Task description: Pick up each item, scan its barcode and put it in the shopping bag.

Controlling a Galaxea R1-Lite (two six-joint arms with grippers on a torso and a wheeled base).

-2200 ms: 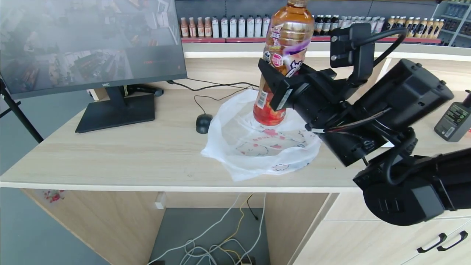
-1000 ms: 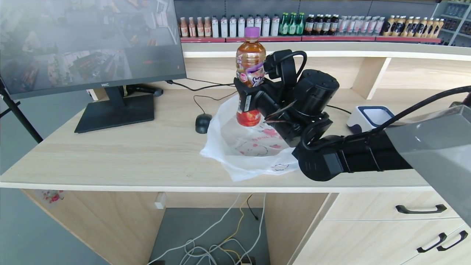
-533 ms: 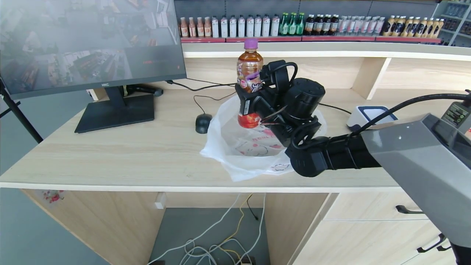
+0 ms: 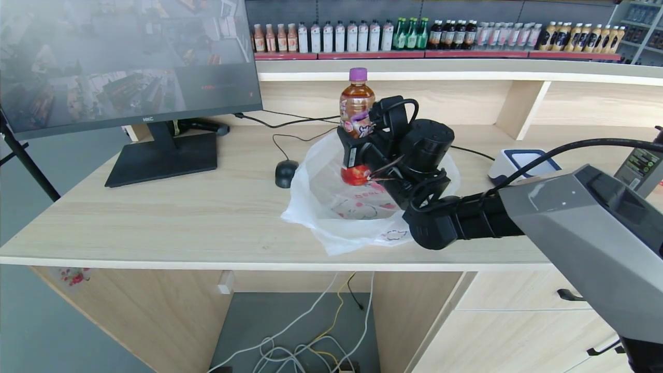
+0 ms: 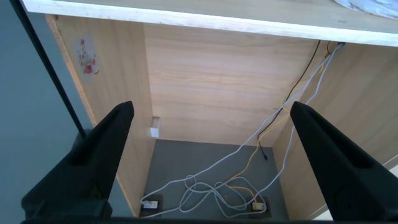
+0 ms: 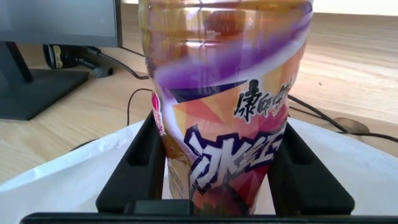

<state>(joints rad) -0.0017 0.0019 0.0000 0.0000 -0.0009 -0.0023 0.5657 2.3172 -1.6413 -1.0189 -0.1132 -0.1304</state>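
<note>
Tea bottle [image 4: 357, 106] is held upright, pinched around its label by the right gripper [image 4: 357, 155], both jaws pressed against the plastic.

Over the last two seconds the bottle is brought down from a high position close to the head camera and carried out over the counter [image 4: 155, 217]. It is lowered further in the last half second. Its red base is now set at the mouth of the white shopping bag [image 4: 331, 212], which lies open and slumped on the counter. Whether the base touches the bag's film cannot be told.

Scanner [image 4: 523, 163] is left well apart to the right, so the scan is judged done and bagging under way. Release is not yet made.

Left gripper [image 5: 211, 162] is seen spread wide and empty, below the counter's edge.

A dark bottle [image 4: 639, 168] is noted at the far right, probably an item yet to be handled.
</note>
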